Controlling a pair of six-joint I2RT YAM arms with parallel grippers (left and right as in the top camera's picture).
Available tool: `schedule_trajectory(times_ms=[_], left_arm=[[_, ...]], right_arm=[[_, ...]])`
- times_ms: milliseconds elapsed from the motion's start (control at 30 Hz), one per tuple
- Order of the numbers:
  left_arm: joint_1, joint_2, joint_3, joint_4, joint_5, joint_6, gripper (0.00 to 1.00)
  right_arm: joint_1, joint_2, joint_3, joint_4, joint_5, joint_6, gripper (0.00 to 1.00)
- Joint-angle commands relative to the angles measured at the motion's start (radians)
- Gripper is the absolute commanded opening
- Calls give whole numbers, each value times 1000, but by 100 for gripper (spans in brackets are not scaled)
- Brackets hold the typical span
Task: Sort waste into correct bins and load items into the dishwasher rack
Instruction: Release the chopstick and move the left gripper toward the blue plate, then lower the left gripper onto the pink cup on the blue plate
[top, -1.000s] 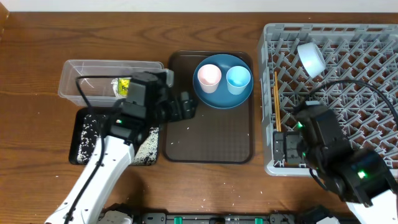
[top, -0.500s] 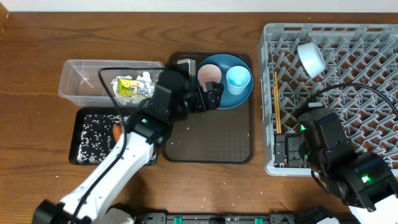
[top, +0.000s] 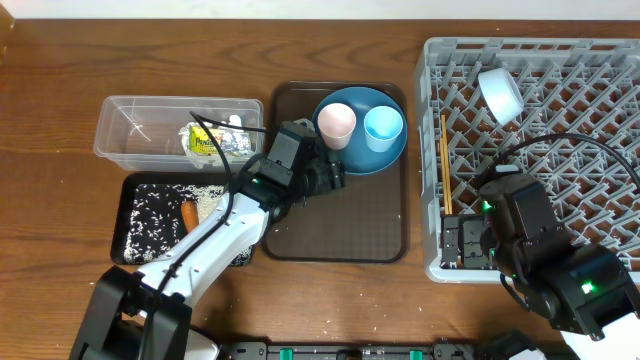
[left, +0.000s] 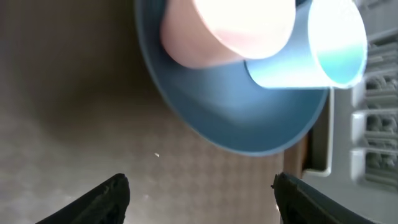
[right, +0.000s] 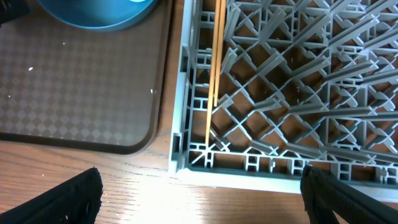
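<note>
Just ahead of the nearer left fingers (left: 109, 196), spread wide and empty, the pink cup (left: 205, 43) is set upright on the blue plate (left: 249, 124).

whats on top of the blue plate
A pink cup and a light-blue cup stand side by side on the blue plate. The plate's surface beneath them is hidden.

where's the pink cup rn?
In the overhead view, the pink cup stands on the blue plate at the far end of the brown tray, just left of the light-blue cup. The open left gripper is near it.
</note>
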Motion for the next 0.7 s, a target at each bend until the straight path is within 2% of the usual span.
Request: schedule_trajectory(times_ms=[0,300,400,500,667], left_arm=[[-1,27,-1,13,-113,-1,72],[-2,158,-1,170,-111,-1,72],[-2,159,-1,181,-111,-1,72],[-6,165,-1,181,-111,-1,66],[-23,214,-1,228,-112,-1,66]], right_arm=[[-5,-3,-1,0,14,-15,99],[-5,-3,-1,0,14,-15,99],[-5,-3,-1,0,14,-15,99],[-5,-3,-1,0,14,-15,99],[-5,-3,-1,0,14,-15,99]])
